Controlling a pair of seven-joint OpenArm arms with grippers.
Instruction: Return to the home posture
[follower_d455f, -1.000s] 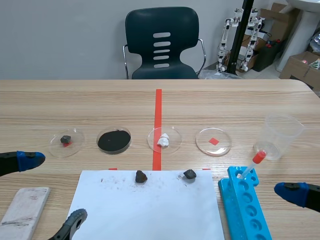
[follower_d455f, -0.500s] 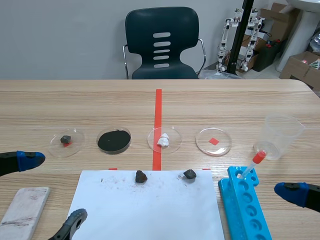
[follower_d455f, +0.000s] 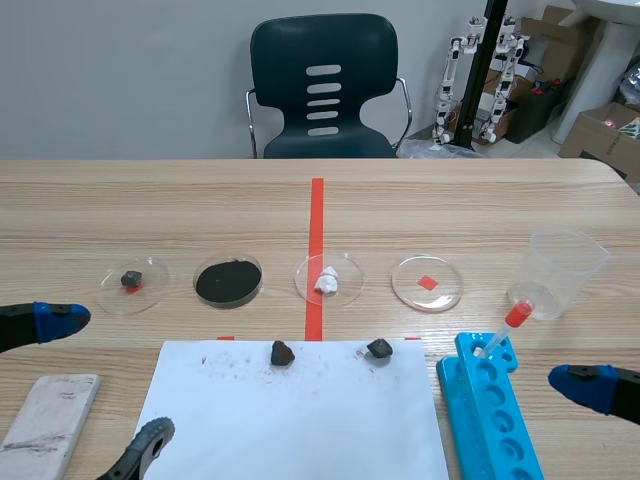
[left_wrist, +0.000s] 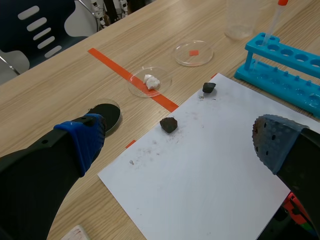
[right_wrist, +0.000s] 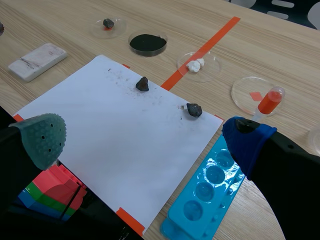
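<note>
Both arms sit low at the table's near corners. My left gripper (left_wrist: 177, 145) is open, its blue and grey pads wide apart above the white paper sheet (left_wrist: 210, 170), holding nothing. My right gripper (right_wrist: 145, 139) is open too, with nothing between its fingers, hovering to the sheet's right. In the scene view the left gripper's blue fingertip (follower_d455f: 55, 320) shows at the left edge, and one blue fingertip (follower_d455f: 588, 385) of the right gripper at the right edge. Two dark rocks (follower_d455f: 282, 352) (follower_d455f: 379, 348) lie on the sheet's far edge, apart from both grippers.
Behind the sheet stand several petri dishes: one with a small rock (follower_d455f: 131, 280), black powder (follower_d455f: 229, 281), a white lump (follower_d455f: 328, 280), one with only a red mark (follower_d455f: 428, 283). A blue tube rack (follower_d455f: 490, 410) holds a red-bulbed dropper (follower_d455f: 505, 328) beside a clear beaker (follower_d455f: 562, 272). A white block (follower_d455f: 50, 420) lies near left.
</note>
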